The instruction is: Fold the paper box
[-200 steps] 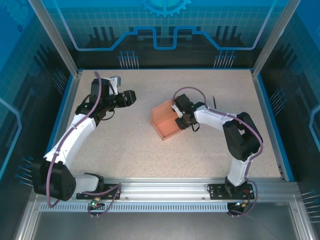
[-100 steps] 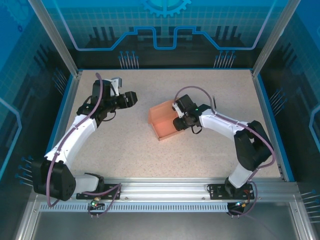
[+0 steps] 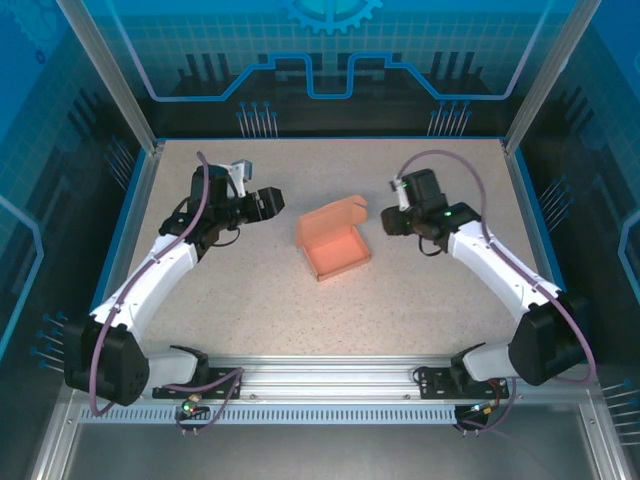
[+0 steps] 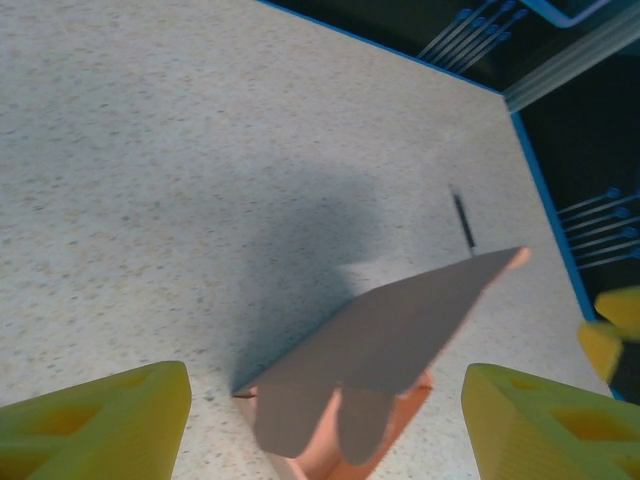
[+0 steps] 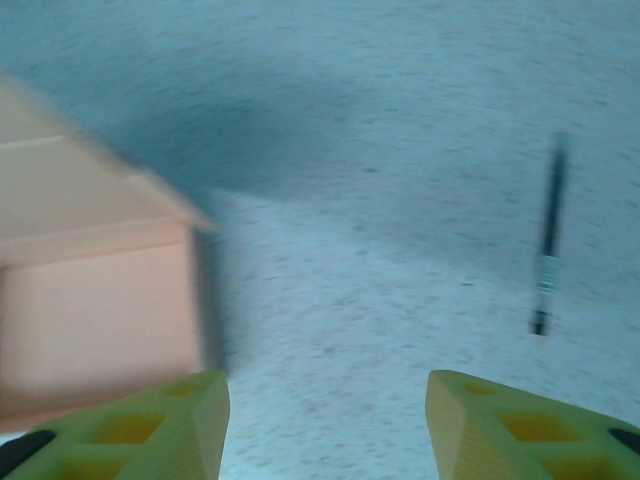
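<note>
Top external view — the paper box [image 3: 337, 250] is sitting mid-way across the table [image 3: 250, 290], lid [image 3: 335, 213] half raised; left gripper [image 3: 273, 203] and right gripper [image 3: 388, 220] are hovering either side, fingers spread, empty. Probably best pressing the lid down evenly.

Speckled beige tabletop [image 3: 250, 290], blue trim at the edges. Thin dark stick [image 5: 547, 240] lies flat on it (pen-like, blurred). Blue printed panels [image 3: 320, 60] behind, aluminium rail [image 3: 330, 375] along near edge.

No text, labels, brands or numbers can be read on anything.
</note>
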Available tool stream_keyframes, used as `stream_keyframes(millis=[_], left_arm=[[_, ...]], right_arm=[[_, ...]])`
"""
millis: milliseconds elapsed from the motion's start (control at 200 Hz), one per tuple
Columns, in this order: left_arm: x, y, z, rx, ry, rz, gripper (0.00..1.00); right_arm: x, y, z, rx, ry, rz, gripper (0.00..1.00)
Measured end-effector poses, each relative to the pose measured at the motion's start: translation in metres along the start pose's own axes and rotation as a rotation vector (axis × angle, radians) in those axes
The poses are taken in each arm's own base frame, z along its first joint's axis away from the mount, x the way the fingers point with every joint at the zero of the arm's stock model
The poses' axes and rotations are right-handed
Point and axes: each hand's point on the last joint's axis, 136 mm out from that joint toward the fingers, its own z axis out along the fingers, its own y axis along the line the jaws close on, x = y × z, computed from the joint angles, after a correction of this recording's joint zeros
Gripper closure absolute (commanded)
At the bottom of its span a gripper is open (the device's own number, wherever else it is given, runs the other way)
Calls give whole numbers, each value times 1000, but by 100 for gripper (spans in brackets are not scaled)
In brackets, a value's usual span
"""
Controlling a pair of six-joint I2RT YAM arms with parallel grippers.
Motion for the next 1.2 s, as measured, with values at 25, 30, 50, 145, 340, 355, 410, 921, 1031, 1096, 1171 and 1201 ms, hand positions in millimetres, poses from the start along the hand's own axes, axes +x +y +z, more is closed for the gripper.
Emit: stream_keyframes(millis=[25,30,50,145,340,355,410,921,1031,1096,1171,1201], left_arm=[[0,-4,0,13,-1,7,26],[1,-6,0,17,0,8,26],[1,-9,-1,27,-2,14,26],[2,-24,-1,72,-3,36,25],[10,-40,1,123,21,59,23],[11,-40,1,125,22,60,23],[13,-44,2,137,30,67,21],[32,-61,16,246,141,33,1],[30,-65,15,263,137,39,1],[29,-66,14,267,135,40,1],[29,-66,14,267,136,40,1],[29,-66,14,267,136,40,1]], right_arm=[[0,-13,3,21,7,29,44],[0,-14,3,24,9,33,44],[0,-23,5,36,15,52,44],[2,-57,21,91,55,124,43],[6,-103,70,152,168,188,44],[6,-106,73,156,174,190,44],[10,-115,86,162,211,198,44],[15,-137,161,133,389,149,53],[17,-138,170,128,411,135,55],[17,-139,175,126,423,129,58],[19,-139,180,123,436,120,61],[21,-139,182,121,442,117,63]])
